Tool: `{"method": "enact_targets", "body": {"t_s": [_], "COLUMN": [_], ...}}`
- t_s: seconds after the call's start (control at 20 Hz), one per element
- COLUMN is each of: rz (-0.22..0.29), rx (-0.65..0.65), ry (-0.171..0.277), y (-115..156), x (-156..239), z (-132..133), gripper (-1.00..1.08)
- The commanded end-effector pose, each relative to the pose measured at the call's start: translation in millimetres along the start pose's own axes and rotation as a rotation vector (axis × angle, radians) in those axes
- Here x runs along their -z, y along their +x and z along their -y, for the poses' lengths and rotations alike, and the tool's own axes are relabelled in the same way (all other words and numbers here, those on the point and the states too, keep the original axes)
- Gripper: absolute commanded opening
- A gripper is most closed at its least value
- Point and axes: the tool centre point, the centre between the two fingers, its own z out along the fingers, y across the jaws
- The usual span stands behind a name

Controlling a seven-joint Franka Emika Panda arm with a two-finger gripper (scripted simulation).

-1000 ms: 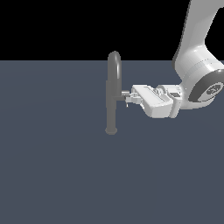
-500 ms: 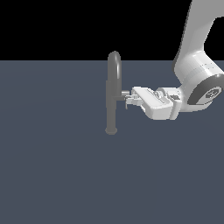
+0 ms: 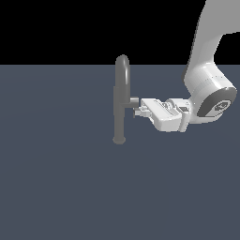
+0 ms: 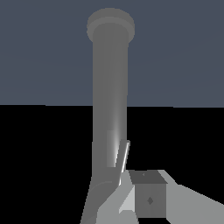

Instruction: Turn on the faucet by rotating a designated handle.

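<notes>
Faucet (image 3: pixel 120 101) stands mid-scene; its handle (image 3: pixel 133 101) juts toward the exterior view's right, met by the gripper (image 3: pixel 136 110). Whether the jaws are parted cannot be told. Steady contact should be kept while rotating.

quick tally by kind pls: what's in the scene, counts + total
Faucet: 1, a grey column with an arched top and a round base
Handle: 1, a grey stub on the side of the column
Robot arm: 1, white, with its gripper at the handle
Total: 3
</notes>
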Motion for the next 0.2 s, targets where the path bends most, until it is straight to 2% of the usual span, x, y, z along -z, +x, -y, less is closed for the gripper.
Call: {"method": "enact_targets", "body": {"t_s": [0.0, 0.15], "rz": [-0.034, -0.040], "rx": [-0.001, -0.007], "ry": [0.028, 0.032], "y": [22.7, 29.1], "x": [-4.5, -4.2], "z": [21.1, 25.5], "gripper": [-1.00, -1.00]}}
